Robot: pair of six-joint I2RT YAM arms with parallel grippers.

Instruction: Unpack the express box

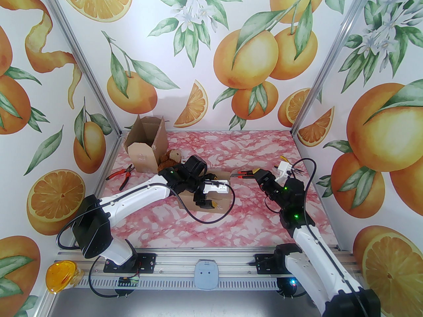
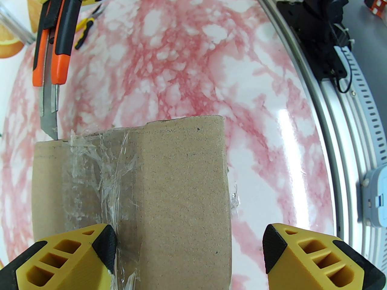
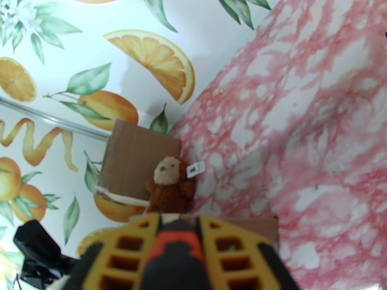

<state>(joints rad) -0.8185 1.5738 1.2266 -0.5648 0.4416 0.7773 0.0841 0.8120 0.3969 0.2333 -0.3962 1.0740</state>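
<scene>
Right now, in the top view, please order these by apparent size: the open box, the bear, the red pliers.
1. The open box, clearly largest.
2-3. The bear and the red pliers span about the same. The bear is bulkier but partly hidden behind the left arm, so I leave them unranked.

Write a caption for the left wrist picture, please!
A knife tip at the taped box's corner, open left fingers close by.

You've got a flat brown cardboard box (image 2: pixel 181 192) lying on the pink marbled surface (image 2: pixel 181 56), sealed with crinkled clear tape (image 2: pixel 115 168). Your orange-and-black utility knife (image 2: pixel 59 50) has its extended blade tip at the box's taped corner.
</scene>
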